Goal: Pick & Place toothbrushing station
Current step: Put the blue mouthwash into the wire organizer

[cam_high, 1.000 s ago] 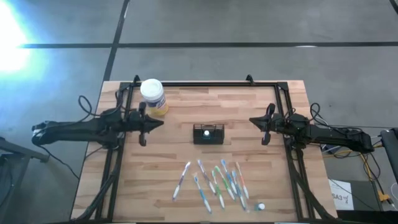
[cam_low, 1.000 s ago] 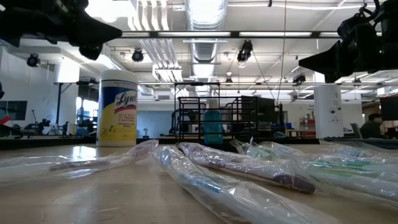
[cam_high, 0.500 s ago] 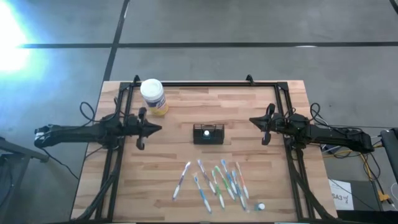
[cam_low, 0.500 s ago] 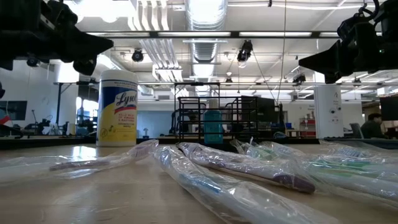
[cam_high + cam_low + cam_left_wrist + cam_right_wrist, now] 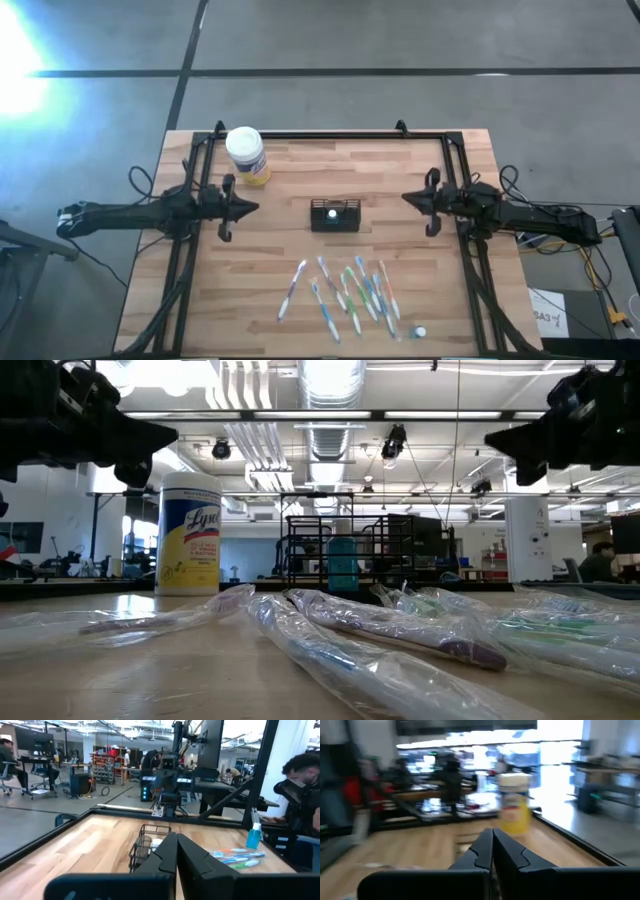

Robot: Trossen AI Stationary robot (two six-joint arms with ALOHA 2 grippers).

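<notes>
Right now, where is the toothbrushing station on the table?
In the high view the toothbrushing station stands near the table's middle, between the two arms, with the wrapped toothbrushes on its near side and the white-lidded jar toward the far left corner.

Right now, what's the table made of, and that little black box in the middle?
The table looks like wood: pale planks with grain lines and a smooth, slightly shiny top. The black box looks like thin wire, probably metal, with a dark coating; you can see straight through its sides.
</notes>
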